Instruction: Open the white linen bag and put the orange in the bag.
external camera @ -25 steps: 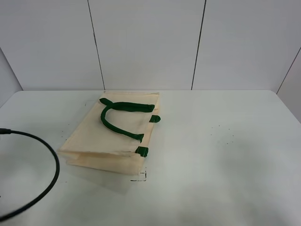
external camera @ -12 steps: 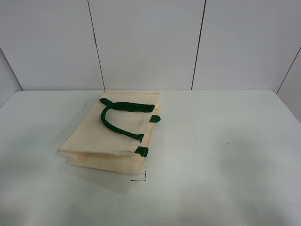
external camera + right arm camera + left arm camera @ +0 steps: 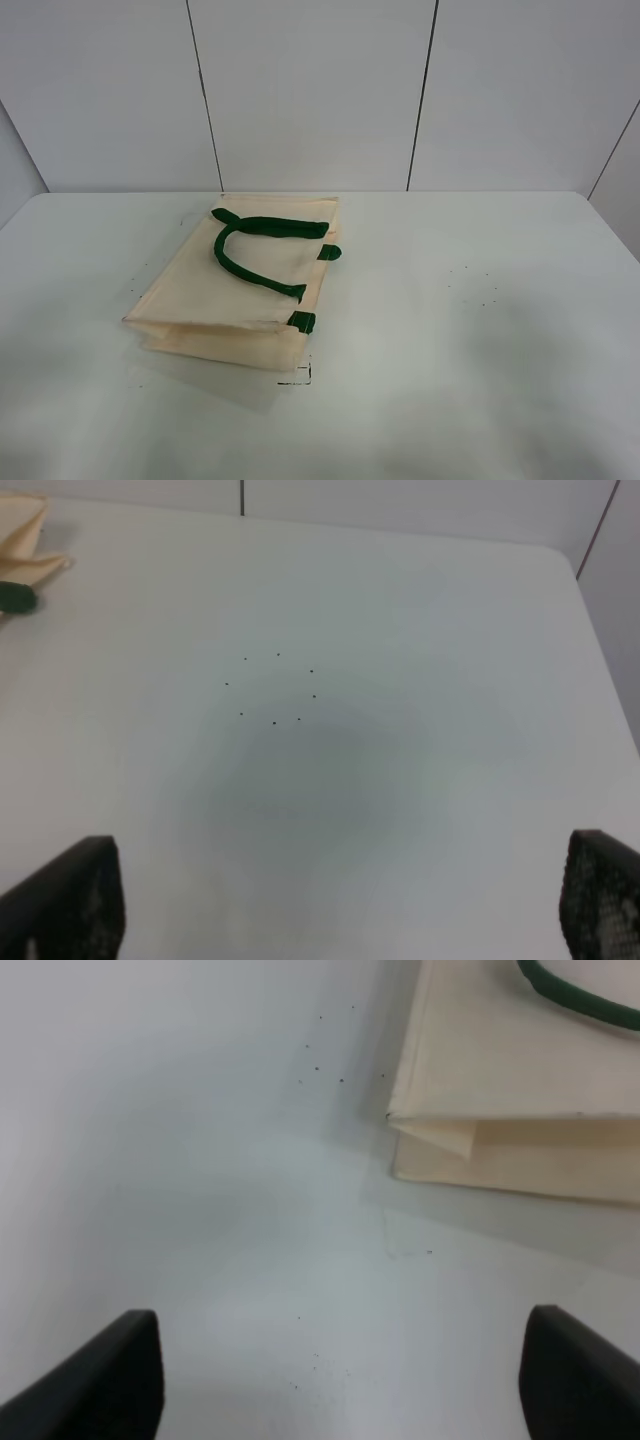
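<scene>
On the white table [image 3: 480,330], left of centre in the high view: the white linen bag [image 3: 240,290], lying flat and closed, long axis running from the near-left corner toward the far wall, slightly angled to the right. Near short end folded, showing layered edges; far short end close to the table's back edge. Dark green handle [image 3: 255,255] looped across the top face, toward the bag's right long edge, with small green tabs [image 3: 302,322] along that same edge. A small dark printed mark [image 3: 297,378] on the table just beside the near right corner.

In the left wrist view: the bag's folded corner [image 3: 470,1140] and a bit of green strap, left gripper [image 3: 340,1380] spread wide over bare table, holding nothing, apart from the bag.

In the right wrist view: right gripper [image 3: 340,900] likewise spread wide and holding nothing, over bare table with a few dark specks [image 3: 275,690], well apart from the bag's edge [image 3: 25,550].
</scene>
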`<state>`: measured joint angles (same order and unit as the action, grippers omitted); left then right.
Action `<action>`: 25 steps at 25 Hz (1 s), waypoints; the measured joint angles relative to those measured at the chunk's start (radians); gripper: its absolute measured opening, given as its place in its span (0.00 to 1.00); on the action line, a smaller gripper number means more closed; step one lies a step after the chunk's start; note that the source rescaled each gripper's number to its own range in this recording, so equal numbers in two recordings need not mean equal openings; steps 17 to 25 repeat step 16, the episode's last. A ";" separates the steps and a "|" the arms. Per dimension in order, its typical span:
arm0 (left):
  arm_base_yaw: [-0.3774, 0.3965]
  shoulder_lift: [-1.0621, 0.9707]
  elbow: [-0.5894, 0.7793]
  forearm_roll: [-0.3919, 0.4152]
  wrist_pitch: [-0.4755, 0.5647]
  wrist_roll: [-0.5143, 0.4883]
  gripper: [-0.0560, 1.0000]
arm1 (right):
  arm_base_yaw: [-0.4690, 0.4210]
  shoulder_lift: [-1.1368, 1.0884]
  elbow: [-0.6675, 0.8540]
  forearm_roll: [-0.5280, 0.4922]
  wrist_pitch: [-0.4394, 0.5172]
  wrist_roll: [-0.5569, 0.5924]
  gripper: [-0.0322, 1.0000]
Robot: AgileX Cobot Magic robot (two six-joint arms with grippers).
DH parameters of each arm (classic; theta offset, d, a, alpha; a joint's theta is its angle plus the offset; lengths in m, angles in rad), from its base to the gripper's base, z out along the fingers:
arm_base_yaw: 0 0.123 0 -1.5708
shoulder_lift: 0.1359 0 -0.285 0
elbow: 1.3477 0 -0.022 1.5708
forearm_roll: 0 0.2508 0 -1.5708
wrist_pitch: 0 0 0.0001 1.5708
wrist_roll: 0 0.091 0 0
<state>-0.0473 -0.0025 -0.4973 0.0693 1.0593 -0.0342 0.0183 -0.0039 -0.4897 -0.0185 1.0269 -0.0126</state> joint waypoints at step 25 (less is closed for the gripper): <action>0.000 0.000 0.000 0.000 0.000 0.000 0.93 | 0.000 0.000 0.000 0.000 0.000 0.000 1.00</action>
